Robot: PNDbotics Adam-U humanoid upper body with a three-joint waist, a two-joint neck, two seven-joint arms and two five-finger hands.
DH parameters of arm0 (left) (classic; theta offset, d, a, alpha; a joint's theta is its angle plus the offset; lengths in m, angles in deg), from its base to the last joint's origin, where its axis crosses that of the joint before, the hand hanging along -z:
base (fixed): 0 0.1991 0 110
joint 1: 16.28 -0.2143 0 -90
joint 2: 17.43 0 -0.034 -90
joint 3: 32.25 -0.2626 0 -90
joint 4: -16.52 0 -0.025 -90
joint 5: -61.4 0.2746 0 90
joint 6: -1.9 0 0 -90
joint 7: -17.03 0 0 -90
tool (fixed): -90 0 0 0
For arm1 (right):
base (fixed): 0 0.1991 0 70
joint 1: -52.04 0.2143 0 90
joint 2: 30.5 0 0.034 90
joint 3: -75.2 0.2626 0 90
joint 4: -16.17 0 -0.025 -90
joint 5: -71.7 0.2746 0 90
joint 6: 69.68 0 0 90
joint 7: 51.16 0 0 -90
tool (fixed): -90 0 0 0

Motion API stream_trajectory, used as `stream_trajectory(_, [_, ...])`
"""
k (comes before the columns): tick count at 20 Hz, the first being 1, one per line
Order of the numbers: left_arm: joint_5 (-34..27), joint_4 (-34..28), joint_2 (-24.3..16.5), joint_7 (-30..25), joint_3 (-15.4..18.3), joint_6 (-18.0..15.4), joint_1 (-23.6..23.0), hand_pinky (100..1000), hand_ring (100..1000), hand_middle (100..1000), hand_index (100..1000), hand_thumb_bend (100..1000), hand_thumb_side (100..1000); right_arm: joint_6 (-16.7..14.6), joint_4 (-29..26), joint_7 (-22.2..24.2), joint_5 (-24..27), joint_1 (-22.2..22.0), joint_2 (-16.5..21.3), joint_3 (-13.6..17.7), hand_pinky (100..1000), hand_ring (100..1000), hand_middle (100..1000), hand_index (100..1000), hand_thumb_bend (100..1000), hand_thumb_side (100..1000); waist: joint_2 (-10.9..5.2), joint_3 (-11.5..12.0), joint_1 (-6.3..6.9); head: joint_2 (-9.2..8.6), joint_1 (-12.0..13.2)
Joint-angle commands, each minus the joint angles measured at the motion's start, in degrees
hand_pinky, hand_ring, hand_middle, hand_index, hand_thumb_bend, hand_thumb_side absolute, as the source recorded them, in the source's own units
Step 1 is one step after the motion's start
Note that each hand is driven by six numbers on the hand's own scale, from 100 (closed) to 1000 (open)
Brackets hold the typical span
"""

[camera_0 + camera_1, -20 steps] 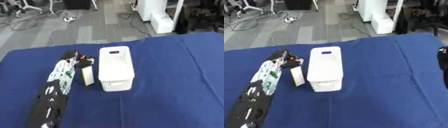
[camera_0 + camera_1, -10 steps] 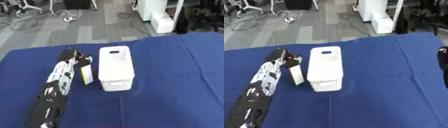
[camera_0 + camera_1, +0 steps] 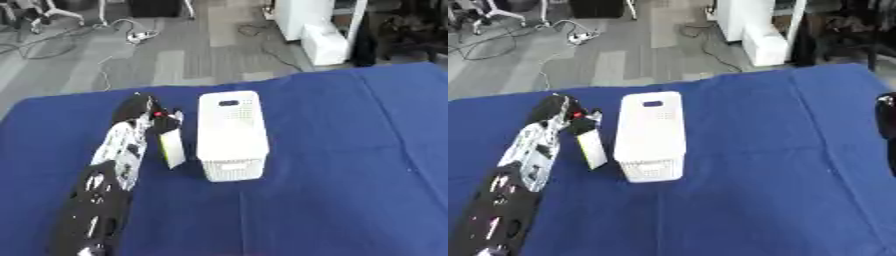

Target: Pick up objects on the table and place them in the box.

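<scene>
One small flat packet (image 3: 171,148), white with a yellow-green edge, is held up off the blue table (image 3: 350,165) just to the left of the white box (image 3: 231,134). The packet stands on end, its long axis running up and down and leaning a little, the top tipped toward the far side and the bottom edge hanging near the cloth. The left hand (image 3: 150,119) grips it at the top, dark fingers curled round the upper end, with a small red spot showing on the hand. The left arm, black and silver, stretches from the near left corner up to that hand.

The box is a long white basket with perforated walls and a handle slot at its far end. Its long axis runs from near to far, and it stands upright near the middle of the table, close beside the packet.

At the right edge of the right eye view a dark part of the right hand (image 3: 886,125) shows; I cannot tell how its fingers stand.

Beyond the table lies grey floor with cables (image 3: 96,45).
</scene>
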Motion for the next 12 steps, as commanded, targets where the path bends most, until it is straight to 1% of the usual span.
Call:
stream_trajectory(1, [0.37, -1.93, -1.70, -0.04, -0.53, -0.22, 1.08, 100, 274, 469, 393, 145, 188, 0.14, -0.75, -0.15, 0.13, 0.77, 1.17, 0.62, 163, 290, 251, 383, 100, 1000, -0.30, -0.05, -0.29, 0.10, 0.16])
stream_trajectory(12, [-0.22, -7.58, -2.26, 0.33, -2.03, -0.28, 2.49, 100, 253, 467, 372, 149, 180, 0.24, -0.75, -0.21, 0.24, 0.79, 1.25, 0.61, 163, 290, 251, 383, 100, 1000, -0.46, -0.16, -0.23, -0.13, 0.38])
